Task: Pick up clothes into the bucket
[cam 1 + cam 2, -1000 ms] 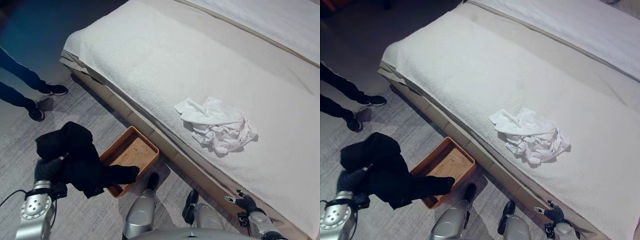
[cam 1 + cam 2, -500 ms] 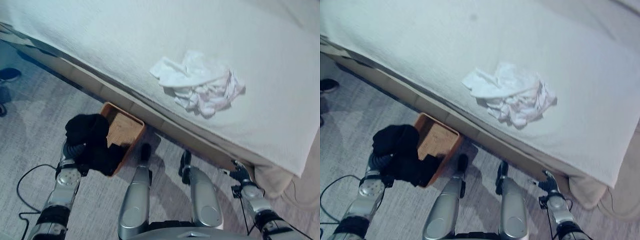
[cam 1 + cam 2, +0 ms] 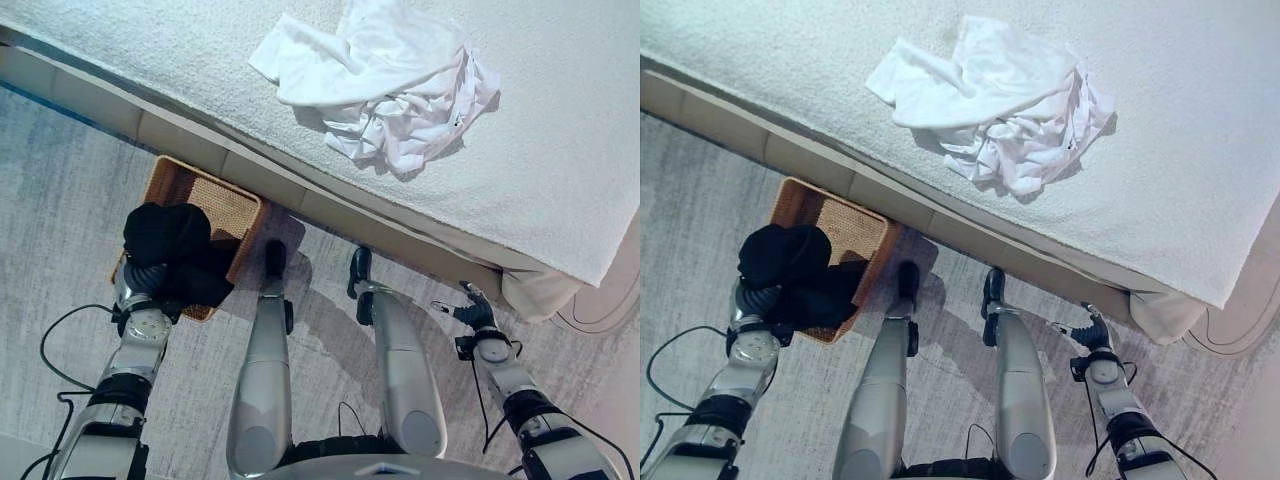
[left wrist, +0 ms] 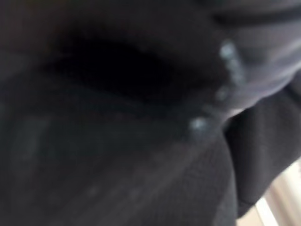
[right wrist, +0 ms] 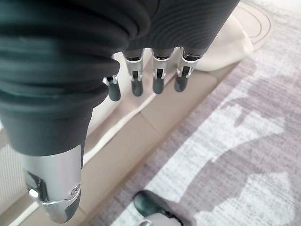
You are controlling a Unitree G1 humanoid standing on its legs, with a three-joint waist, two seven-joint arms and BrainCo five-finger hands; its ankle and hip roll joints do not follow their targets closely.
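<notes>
Left robot hand [image 3: 150, 283], grip unreadable under soft black garment [image 3: 168, 238] over basket [image 3: 228, 211]. Right robot hand [image 5: 148, 80] open, idle. White clothes [image 3: 385, 90] on bed: light, floppy; pinch a fold.

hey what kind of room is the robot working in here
Most likely a bedroom, perhaps a hotel room. A large bed with a white cover fills the upper part, crumpled white clothes lie on it, and a woven basket sits on grey carpet beside the bed base.

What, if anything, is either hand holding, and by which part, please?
The black garment covers the left hand over the basket; its grip is hidden. The right hand holds nothing.
</notes>
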